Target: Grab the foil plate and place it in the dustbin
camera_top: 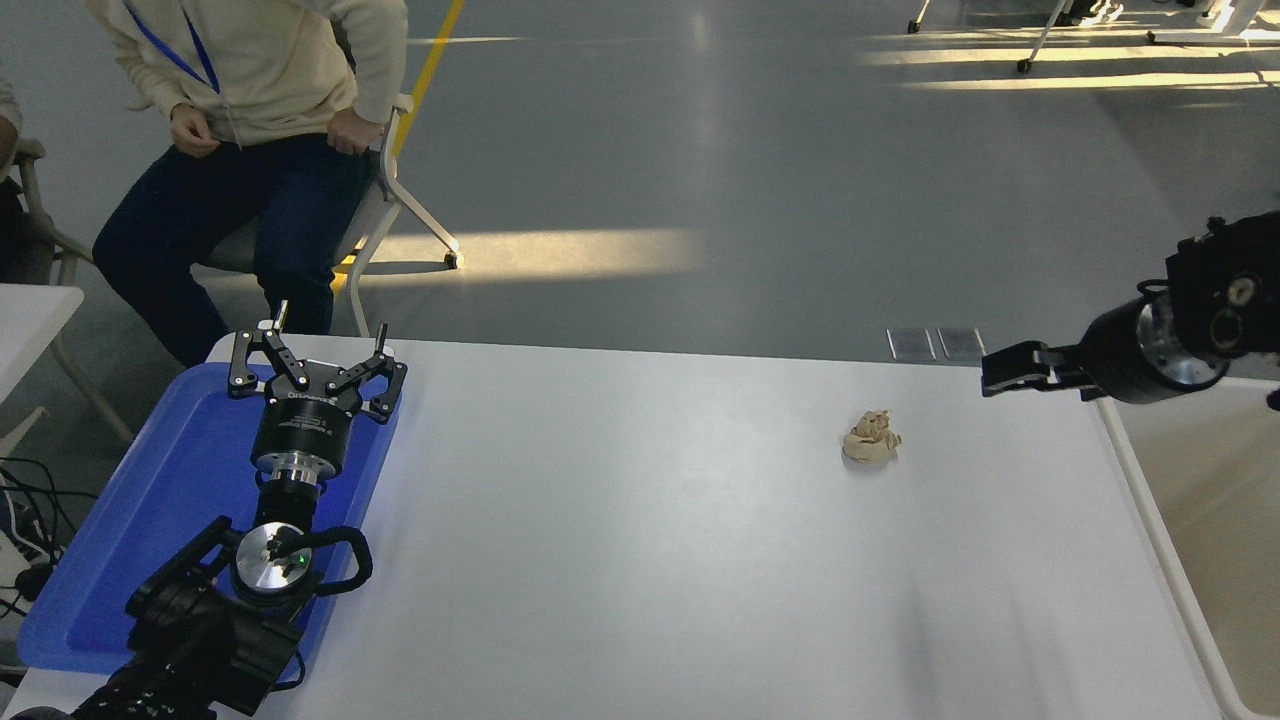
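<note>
One tan lump (pixel 871 440) sits near the right gripper (pixel 1000 372), jaws unreadable; left gripper (pixel 318 355) jaws apart over blue tray (pixel 120 560).

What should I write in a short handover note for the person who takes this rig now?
Left gripper: open, parked over the blue tray.
Right gripper: at the table's far right corner, beside the dustbin; open or shut unclear, nothing seen in it.
Foil plate: not in view; the bin's inside is mostly cut off.
Left: check the bin for it.
A tan lump lies on the table.
</note>
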